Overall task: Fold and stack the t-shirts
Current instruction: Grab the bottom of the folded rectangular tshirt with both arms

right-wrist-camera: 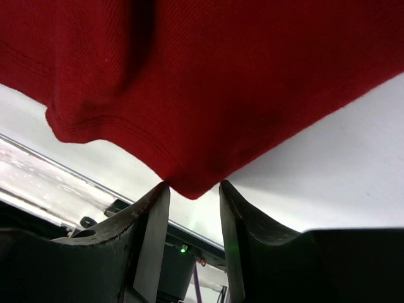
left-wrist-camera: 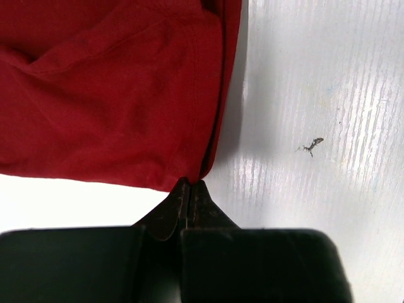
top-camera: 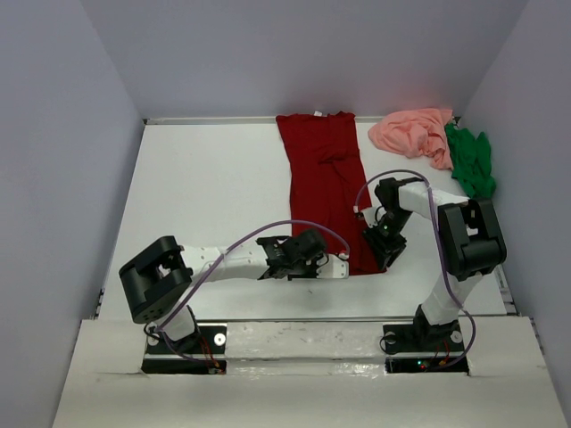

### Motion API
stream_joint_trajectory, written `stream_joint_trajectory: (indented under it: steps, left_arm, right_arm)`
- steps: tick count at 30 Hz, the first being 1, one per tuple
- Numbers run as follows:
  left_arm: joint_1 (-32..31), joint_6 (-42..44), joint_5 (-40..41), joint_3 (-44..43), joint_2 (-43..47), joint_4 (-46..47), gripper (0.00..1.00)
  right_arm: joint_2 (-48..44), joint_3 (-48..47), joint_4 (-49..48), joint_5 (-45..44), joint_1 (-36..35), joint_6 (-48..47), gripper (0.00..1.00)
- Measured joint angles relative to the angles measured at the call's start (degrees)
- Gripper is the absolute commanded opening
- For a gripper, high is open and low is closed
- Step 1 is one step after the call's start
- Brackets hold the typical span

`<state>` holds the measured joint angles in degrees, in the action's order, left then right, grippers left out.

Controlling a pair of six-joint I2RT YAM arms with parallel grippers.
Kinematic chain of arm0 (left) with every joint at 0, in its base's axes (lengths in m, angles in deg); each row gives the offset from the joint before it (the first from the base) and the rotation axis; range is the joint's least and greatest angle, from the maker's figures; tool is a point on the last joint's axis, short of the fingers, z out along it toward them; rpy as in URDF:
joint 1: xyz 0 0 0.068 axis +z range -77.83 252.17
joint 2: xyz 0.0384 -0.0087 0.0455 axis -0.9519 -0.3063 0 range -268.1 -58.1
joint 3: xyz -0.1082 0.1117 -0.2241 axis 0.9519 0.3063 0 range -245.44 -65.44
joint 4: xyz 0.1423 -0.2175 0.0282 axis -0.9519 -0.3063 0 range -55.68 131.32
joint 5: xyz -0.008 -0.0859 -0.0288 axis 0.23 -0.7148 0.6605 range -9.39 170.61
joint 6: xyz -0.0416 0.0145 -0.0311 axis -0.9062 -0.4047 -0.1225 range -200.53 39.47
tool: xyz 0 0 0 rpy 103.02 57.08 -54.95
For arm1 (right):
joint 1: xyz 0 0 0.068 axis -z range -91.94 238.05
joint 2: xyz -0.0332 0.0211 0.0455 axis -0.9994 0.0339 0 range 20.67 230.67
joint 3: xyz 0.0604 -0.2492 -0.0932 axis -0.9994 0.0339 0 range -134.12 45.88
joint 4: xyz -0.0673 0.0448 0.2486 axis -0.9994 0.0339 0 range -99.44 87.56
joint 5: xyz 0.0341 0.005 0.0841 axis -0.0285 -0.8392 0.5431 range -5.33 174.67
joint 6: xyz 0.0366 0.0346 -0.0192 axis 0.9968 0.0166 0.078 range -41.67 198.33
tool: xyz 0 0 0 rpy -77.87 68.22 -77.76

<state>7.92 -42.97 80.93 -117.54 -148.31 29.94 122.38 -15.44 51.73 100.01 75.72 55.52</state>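
The dark red t-shirt [top-camera: 323,178] lies as a long narrow strip from the back edge toward the arms. At its near hem my left gripper [top-camera: 343,265] is shut on the left corner; in the left wrist view the cloth [left-wrist-camera: 113,95] runs into the closed tips [left-wrist-camera: 190,183]. My right gripper [top-camera: 379,259] stands open at the near right corner. In the right wrist view that corner of the shirt [right-wrist-camera: 221,82] hangs between the spread fingertips [right-wrist-camera: 194,186], untouched on the right side. The salmon pink t-shirt [top-camera: 415,132] and the bright green t-shirt [top-camera: 470,160] lie crumpled at the back right.
The white table [top-camera: 205,187] is closed in by grey walls at the left, back and right. A small dark scuff [left-wrist-camera: 311,146] marks the tabletop in front of the red shirt. Purple cables loop above both arms.
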Motion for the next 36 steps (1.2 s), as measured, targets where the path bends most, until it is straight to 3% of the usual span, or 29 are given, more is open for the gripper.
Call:
stream_joint_trajectory:
  steps: [6,10,11,25,36]
  left_arm:
    - [0.3,0.1,0.0,0.0,1.1,0.1,0.00]
    - [0.5,0.1,0.0,0.0,1.2,0.2,0.00]
    - [0.5,0.2,0.0,0.0,1.2,0.2,0.00]
    - [0.6,0.6,0.3,0.0,1.2,0.4,0.00]
    - [0.8,1.6,7.5,-0.1,2.1,0.8,0.00]
  right_arm:
    - [0.5,0.3,0.5,1.5,0.0,0.3,0.38]
    - [1.0,0.3,0.7,2.1,0.0,0.6,0.11]
    - [1.0,0.3,0.7,2.1,0.0,0.5,0.00]
    - [-1.8,0.0,3.0,2.3,0.0,0.7,0.00]
    - [-11.5,-10.5,10.8,3.1,0.0,0.7,0.00]
